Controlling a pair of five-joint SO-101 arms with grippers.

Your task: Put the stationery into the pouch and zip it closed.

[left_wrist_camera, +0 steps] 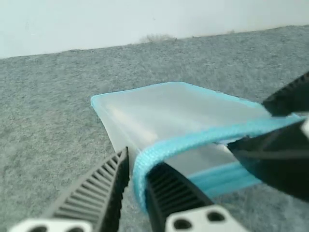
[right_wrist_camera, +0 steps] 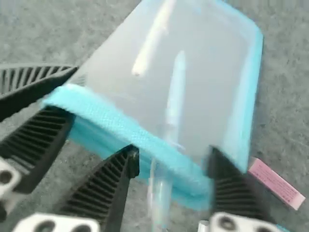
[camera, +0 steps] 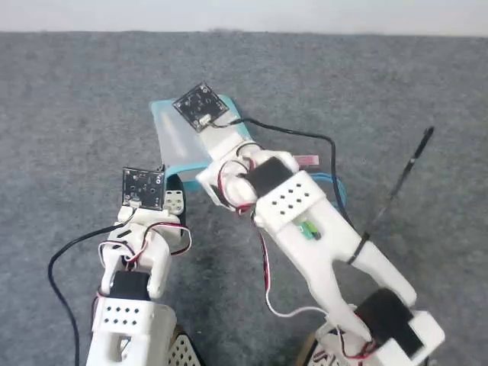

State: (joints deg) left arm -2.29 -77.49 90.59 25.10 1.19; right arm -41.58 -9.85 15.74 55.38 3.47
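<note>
Grey table [camera: 76, 114], white wall behind. Left gripper [left_wrist_camera: 136, 166] jaws pinch pouch [left_wrist_camera: 183, 111] blue rim, likely propping mouth open. Right gripper [right_wrist_camera: 173, 157] jaws spread at mouth. Pale pen [right_wrist_camera: 175, 92] shows through pouch wall. Eraser [right_wrist_camera: 275, 182] lies outside.

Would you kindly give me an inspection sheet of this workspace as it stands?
Surface: grey, carpet-like table.
Job's things: translucent blue-edged pouch, slim items showing through it; pink eraser lies outside.
Clutter: nothing seen.
End effectors: left end effector shut on the pouch's edge; right end effector open, astride that edge.
Cables: black cable by the left arm; second black cable over the right arm.
Surroundings: pale wall.
</note>
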